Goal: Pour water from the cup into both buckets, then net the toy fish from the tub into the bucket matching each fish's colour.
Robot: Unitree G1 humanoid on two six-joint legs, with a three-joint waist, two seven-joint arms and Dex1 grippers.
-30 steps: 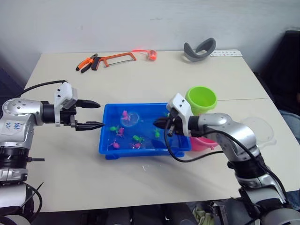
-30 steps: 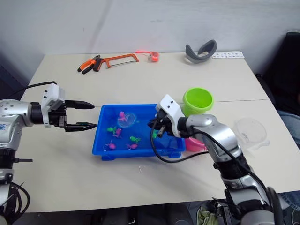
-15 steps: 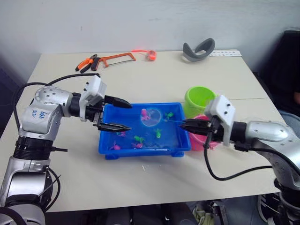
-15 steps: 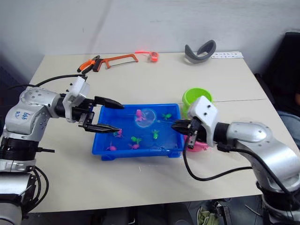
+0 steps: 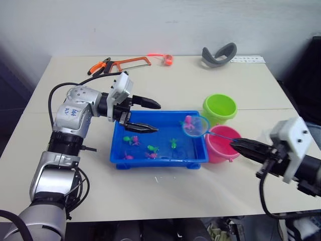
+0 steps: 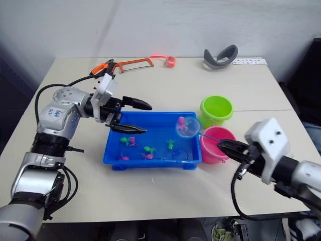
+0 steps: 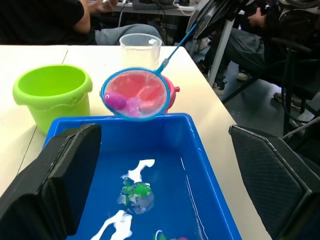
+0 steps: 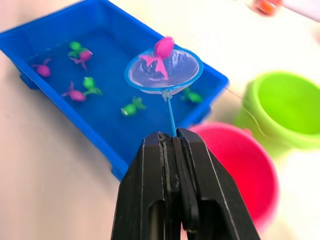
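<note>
Since the earlier frames your right gripper (image 6: 226,146) has drawn back toward the desk's right edge, lifting the small light-blue mesh net (image 6: 187,126) out of the water, and your left gripper (image 5: 145,116) has swung in over the left end of the shallow bright blue plastic tub (image 5: 165,160). Your right gripper is clamped tight on the net's thin stick, and the hoop carries one pink toy fish (image 8: 161,52), hanging above the tub's right rim, just short of the small round pink plastic bucket (image 5: 221,145). The lime green plastic bucket (image 5: 219,107) stands just behind the pink one, toward the desk's far edge. Your left gripper is spread wide and holds nothing. Several green and pink fish (image 5: 151,150) remain in the tub, and the clear plastic cup (image 7: 140,49) sits beyond the pink bucket. You look mid-transfer of a pink fish; next, carry the hoop over the pink bucket's mouth and tip it, keeping the net level until then.
</note>
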